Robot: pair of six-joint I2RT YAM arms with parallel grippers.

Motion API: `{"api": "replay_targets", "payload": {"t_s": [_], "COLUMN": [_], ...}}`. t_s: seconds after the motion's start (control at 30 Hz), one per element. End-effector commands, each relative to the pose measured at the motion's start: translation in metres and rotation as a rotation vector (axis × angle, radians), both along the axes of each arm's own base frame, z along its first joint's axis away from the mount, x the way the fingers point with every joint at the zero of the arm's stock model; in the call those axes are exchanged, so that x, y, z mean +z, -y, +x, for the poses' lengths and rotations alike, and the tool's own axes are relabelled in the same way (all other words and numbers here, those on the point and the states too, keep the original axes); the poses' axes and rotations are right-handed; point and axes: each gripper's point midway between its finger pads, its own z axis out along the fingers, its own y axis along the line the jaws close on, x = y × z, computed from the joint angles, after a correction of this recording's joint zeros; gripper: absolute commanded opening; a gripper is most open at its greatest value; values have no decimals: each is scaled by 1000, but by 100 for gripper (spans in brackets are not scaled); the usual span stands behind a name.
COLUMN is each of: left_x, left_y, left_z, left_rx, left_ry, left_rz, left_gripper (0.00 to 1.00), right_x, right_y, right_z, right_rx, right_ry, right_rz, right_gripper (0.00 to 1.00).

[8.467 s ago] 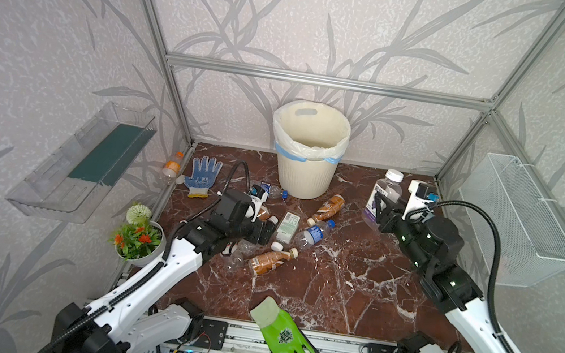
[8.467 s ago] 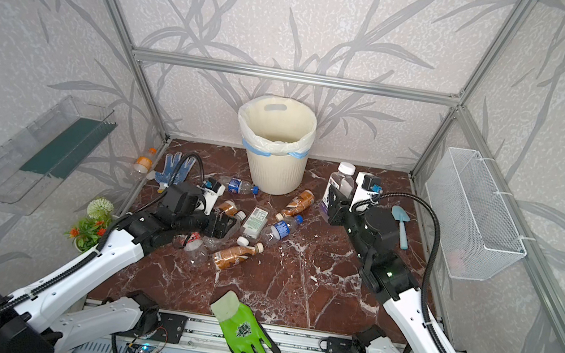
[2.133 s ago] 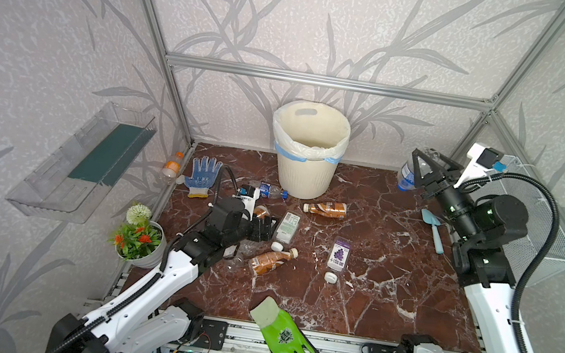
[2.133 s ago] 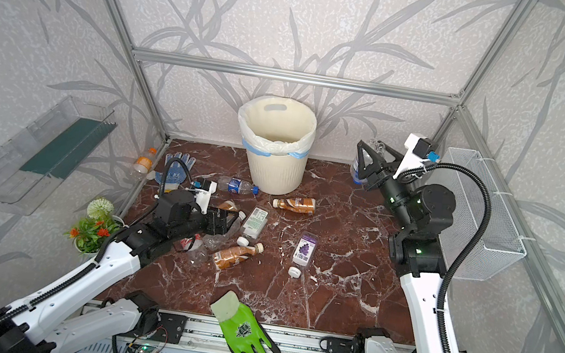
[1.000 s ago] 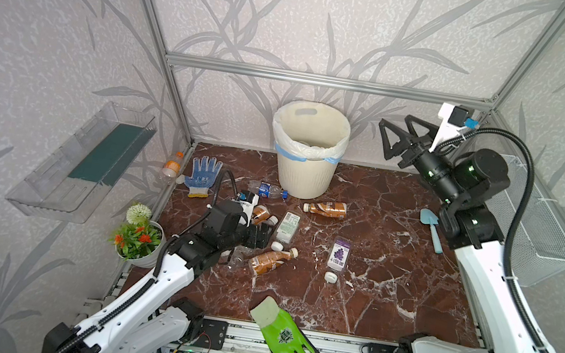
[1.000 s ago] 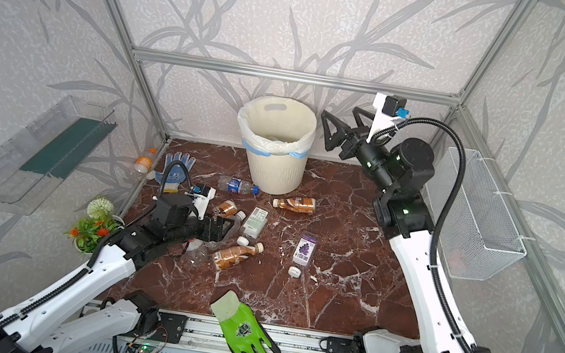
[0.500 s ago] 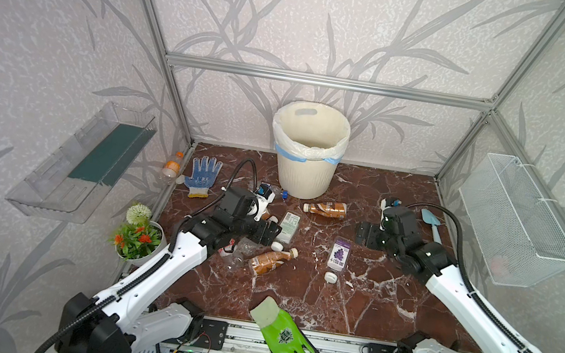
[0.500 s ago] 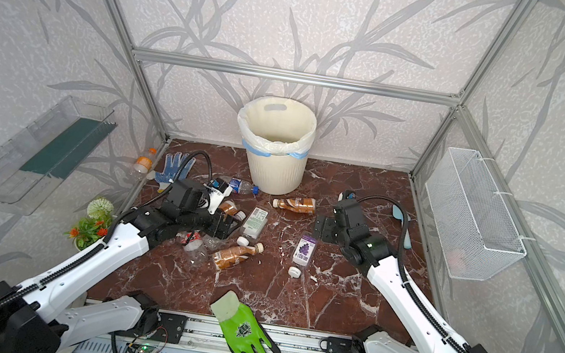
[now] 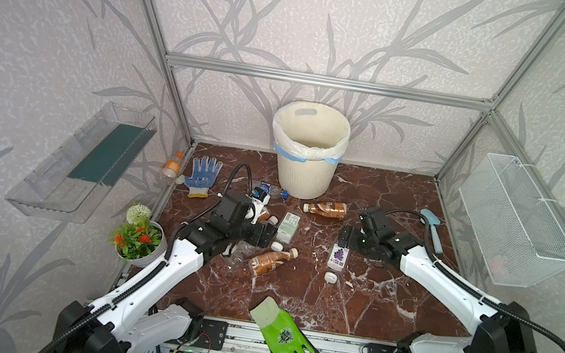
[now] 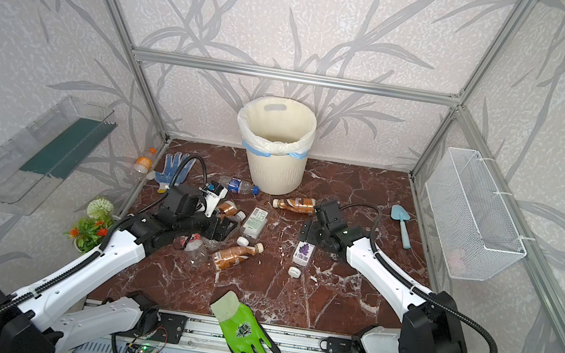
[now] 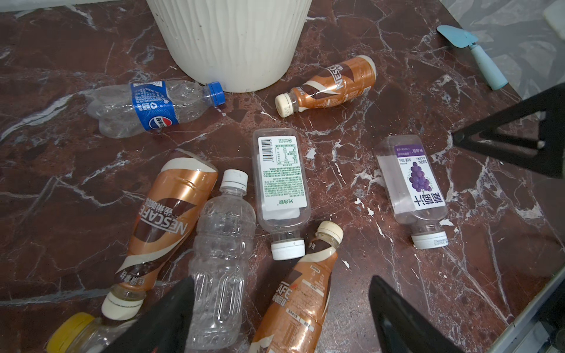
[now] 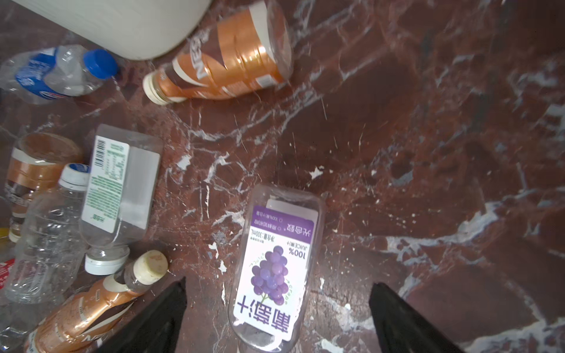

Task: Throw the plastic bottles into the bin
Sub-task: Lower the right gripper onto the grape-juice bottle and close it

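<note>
The plastic bottles [image 9: 268, 260] lay on their sides on the marble worktop [image 9: 394, 202], in front of the bin [image 9: 305, 179], which stood upright at back centre by the rear wall. Nearest the bin were a blue-label bottle [image 11: 153, 105], cap just beside the bin's base, and a brown-label bottle [image 9: 325, 208]. Further forward, left of centre, was a cluster: green-print bottle [image 9: 288, 227], plain clear bottle [image 11: 221, 244], and two more brown-label ones beside them. The grape-label bottle [image 12: 275, 269] lay apart to the right. An orange-cap bottle [image 9: 171, 170] sat at the left wall. The right hand [image 9: 347, 238] hung low over the grape-label bottle, jaws wide, gripping nothing. The left hand [image 9: 263, 235] was over the cluster, jaws wide apart, empty. Around them: blue dotted glove [image 9: 202, 175], green glove [image 9: 282, 333] at the front edge, flower pot [image 9: 138, 239], blue trowel [image 9: 432, 230], and a wire basket [image 9: 517, 220] on the right wall.
</note>
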Motion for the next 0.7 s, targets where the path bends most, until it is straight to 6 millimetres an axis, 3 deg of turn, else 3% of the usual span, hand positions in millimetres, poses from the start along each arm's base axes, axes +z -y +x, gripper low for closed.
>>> {"api": "replay_targets", "payload": {"t_s": [0.0,0.13,0.37,0.67], "left_x": [0,-1,-2,-3], "left_y": [-4,-4,-5,-4], "left_z": [7,11,12,12], "left_rx": [34,38,38,34], "left_ry": [17,8,3,-4], "left_rz": [10,2,-4,-7], "left_gripper": [88,88,89,89], "right_x": [-20,-42,-66,-81], "right_y": [-4,-18,-22,-20], "right_z": [-14,-18,-10,-5], "right_rx": [-68,-69,-82,-62], "right_ry": [-98,-165,-200,-209], "right_rz": [4,-16,-49,-116], "right_gripper": [97,97,96,76]}}
